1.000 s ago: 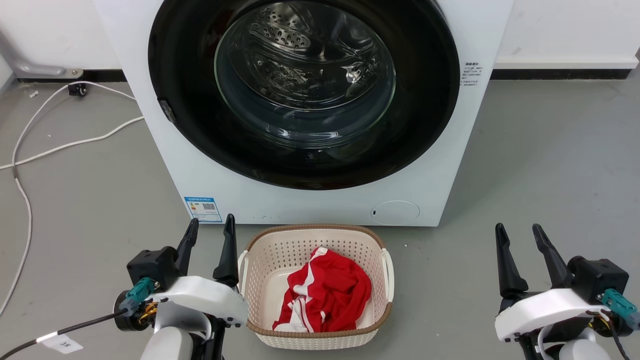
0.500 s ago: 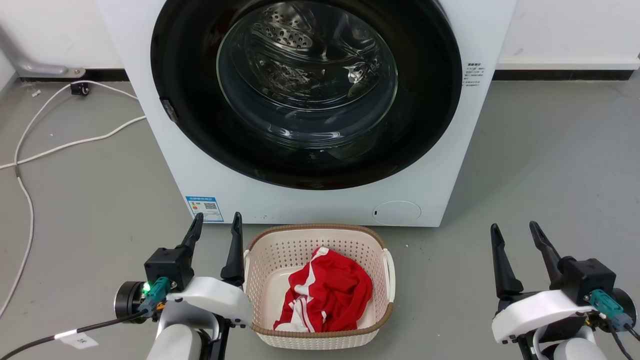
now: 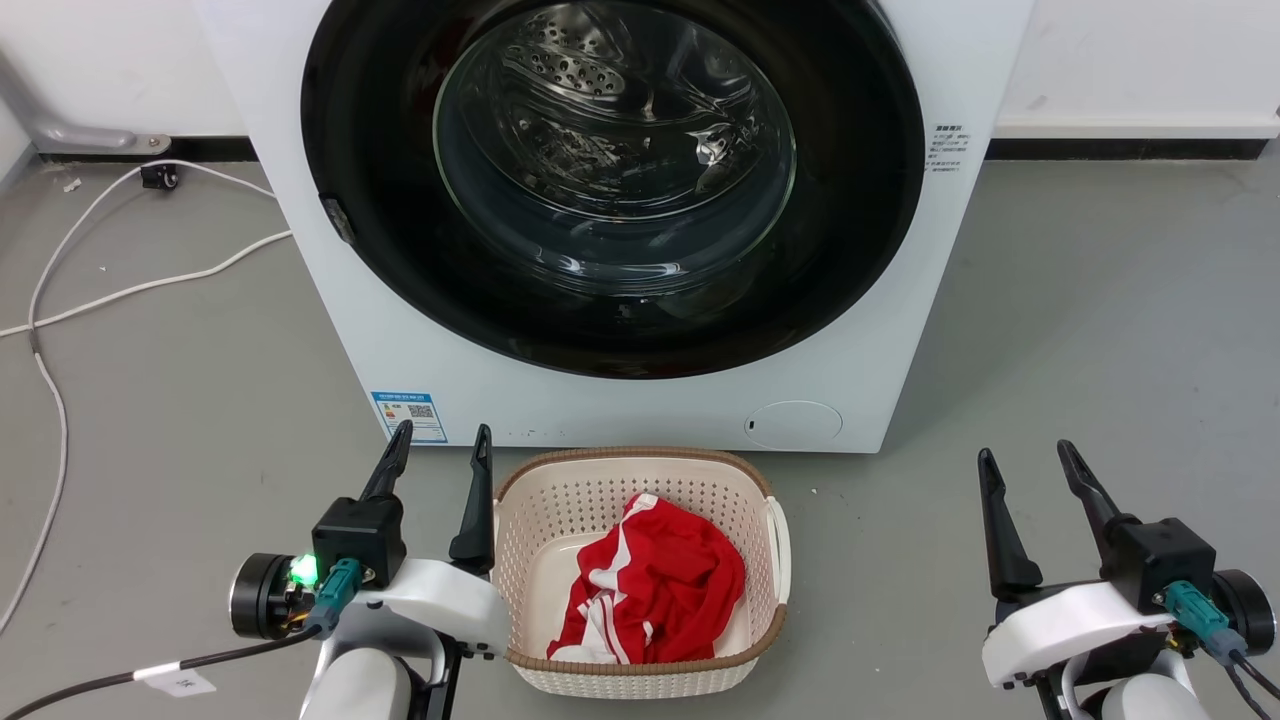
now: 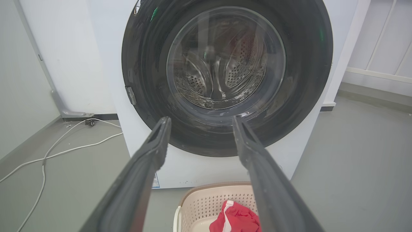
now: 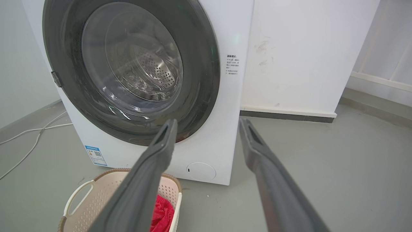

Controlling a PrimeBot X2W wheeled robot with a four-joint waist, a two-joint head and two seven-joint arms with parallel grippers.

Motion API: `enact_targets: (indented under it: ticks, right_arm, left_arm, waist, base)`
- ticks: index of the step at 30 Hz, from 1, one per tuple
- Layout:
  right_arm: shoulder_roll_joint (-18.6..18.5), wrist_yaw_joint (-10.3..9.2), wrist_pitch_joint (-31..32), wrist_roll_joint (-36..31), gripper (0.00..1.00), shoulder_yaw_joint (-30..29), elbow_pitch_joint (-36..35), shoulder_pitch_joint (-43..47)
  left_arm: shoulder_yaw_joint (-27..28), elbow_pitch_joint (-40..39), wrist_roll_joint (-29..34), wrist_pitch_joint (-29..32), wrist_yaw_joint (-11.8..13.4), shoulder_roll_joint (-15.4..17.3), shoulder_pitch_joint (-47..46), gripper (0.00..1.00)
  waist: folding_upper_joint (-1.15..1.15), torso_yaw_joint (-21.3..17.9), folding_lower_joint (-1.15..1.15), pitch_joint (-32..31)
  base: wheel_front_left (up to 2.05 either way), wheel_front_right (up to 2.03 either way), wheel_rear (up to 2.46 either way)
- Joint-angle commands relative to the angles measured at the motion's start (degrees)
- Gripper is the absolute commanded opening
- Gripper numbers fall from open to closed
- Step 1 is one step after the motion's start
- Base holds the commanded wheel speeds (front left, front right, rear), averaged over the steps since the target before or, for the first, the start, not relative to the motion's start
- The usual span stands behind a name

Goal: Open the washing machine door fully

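The white washing machine (image 3: pixel 620 405) stands ahead with its round black washing machine door (image 3: pixel 400 270) shut flat against the front; the clear glass bowl (image 3: pixel 615 150) shows the steel drum behind. A small latch tab (image 3: pixel 337 220) sits on the door's left rim. My left gripper (image 3: pixel 440 445) is open and empty, low at the lower left, beside the basket. My right gripper (image 3: pixel 1025 458) is open and empty at the lower right. The door (image 4: pixel 309 71) fills the left wrist view beyond my left gripper (image 4: pixel 199 120). In the right wrist view the door (image 5: pixel 206 64) lies left of my right gripper (image 5: pixel 207 122).
A cream laundry basket (image 3: pixel 640 680) holding a red and white garment (image 3: pixel 655 590) sits on the grey floor right below the door. White cables (image 3: pixel 120 290) trail across the floor at the left. A white wall with dark skirting (image 3: pixel 1120 148) runs behind.
My left gripper has shifted a little right and forward, and its wrist has rolled. The right gripper has drifted slightly. The door has not moved.
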Motion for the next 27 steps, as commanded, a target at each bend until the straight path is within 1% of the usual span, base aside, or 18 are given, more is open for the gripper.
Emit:
enact_targets:
  ticks: [1,12,27]
  right_arm:
    - [0.11,-0.02,-0.5,-1.33,1.0,-0.02,0.09,-0.58]
    - [0.12,-0.03,-1.59,-4.65,1.0,-0.45,0.76,-0.56]
    - [0.13,-0.02,-1.54,-3.67,1.0,-0.69,1.61,-0.88]
  left_arm:
    - [0.0,0.1,1.33,-0.53,0.29,-0.1,-0.72,1.0]
    - [-0.05,0.47,5.53,-1.66,0.49,-0.48,-1.0,1.0]
    - [1.07,0.72,4.9,-1.64,-0.38,-0.9,-0.42,1.0]
  waist:
    - [0.0,0.0,0.0,0.0]
    - [0.0,0.19,0.0,0.13]
    - [0.0,-0.01,0.0,0.35]
  base:
    - [0.0,0.0,0.0]
    - [0.0,0.0,0.0]
    - [0.0,0.0,0.0]
